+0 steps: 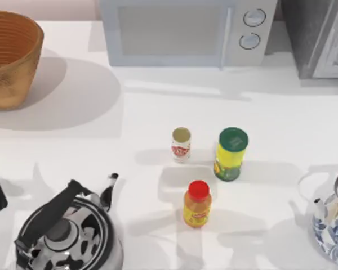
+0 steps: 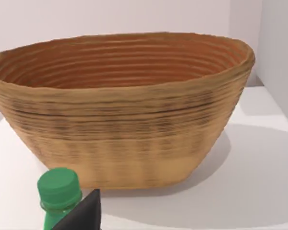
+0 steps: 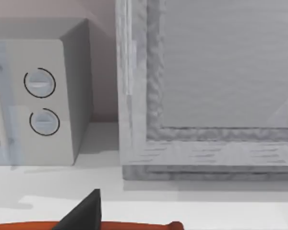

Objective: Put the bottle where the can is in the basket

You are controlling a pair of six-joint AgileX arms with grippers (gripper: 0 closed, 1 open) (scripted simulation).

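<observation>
Facing the basket (image 2: 120, 120) from the table's left edge, the left gripper (image 2: 84, 214) has a green-capped bottle (image 2: 59, 191) just beside it; whether it grips anything cannot be told. The can (image 1: 181, 144) stands on the table at mid-frame of the top view, well apart from the basket at upper left. The task looks barely begun; next comes a sure hold on the bottle. The right gripper (image 3: 84, 213) idles, pointed toward the grey cabinet.

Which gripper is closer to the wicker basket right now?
Left. The left gripper sits just in front of the basket at the table's left; the right gripper is over on the right, far from it.
</observation>
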